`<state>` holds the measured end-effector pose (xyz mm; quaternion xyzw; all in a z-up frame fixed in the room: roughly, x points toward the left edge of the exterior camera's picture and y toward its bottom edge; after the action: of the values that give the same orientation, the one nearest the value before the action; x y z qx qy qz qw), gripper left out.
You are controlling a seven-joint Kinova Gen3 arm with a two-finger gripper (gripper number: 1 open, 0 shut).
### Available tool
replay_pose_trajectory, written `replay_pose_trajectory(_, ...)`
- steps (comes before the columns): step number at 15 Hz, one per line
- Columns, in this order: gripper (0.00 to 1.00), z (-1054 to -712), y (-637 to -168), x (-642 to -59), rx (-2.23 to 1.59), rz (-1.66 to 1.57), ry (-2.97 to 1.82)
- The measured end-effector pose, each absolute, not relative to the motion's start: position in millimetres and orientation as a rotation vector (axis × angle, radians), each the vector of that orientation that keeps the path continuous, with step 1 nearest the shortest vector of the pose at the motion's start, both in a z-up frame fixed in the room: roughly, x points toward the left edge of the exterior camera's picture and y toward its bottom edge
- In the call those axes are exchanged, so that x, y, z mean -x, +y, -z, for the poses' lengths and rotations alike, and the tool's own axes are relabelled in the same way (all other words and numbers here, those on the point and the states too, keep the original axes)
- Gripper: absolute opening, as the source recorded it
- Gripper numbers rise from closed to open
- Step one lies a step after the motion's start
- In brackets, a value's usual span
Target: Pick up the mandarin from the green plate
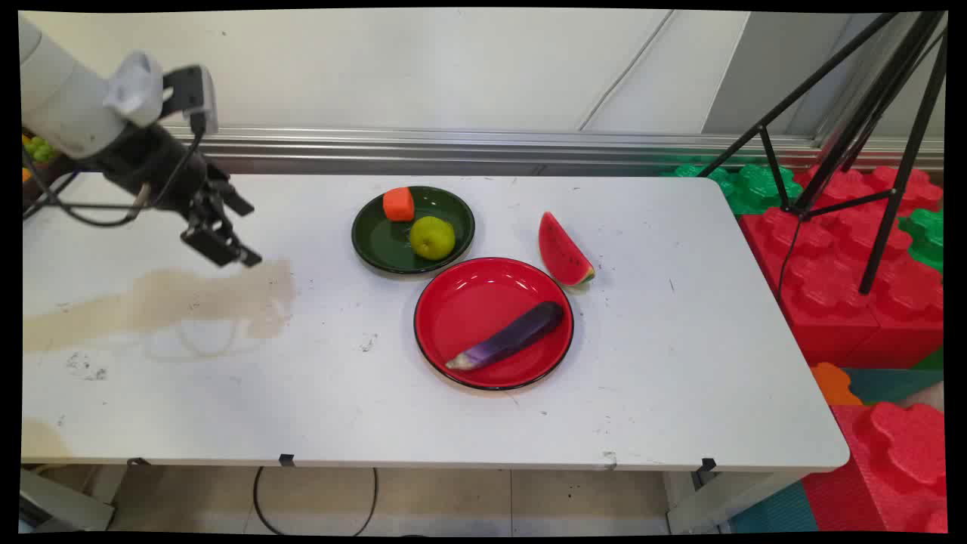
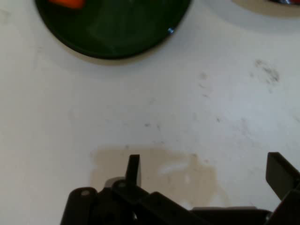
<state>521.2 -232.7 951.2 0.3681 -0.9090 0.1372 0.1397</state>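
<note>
Your white table (image 1: 680,363) is scuffed; at the gripper's (image 1: 227,249) three o'clock sits the green plate (image 1: 378,253); its fingers (image 2: 133,169) spread apart, empty.

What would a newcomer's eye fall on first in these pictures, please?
Probably the round red plate at mid-table, holding a long purple eggplant. Behind it, a dark green plate carries a yellow-green apple and an orange cube. The black two-finger gripper hovers open, far left.

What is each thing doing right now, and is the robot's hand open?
hand: open, empty, above the table
green plate: holds orange block and green apple
red plate: holds eggplant
eggplant: lying flat
watermelon slice: on the table beside the red plate
</note>
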Motion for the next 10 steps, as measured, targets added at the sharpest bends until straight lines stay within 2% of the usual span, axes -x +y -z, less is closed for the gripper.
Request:
replay_pose_trajectory(6,1.00,-972,-265,-526,-1.203,-0.549,-2.515)
replay_pose_trajectory(10,1.00,-975,-290,-524,-1.273,-0.616,-2.455)
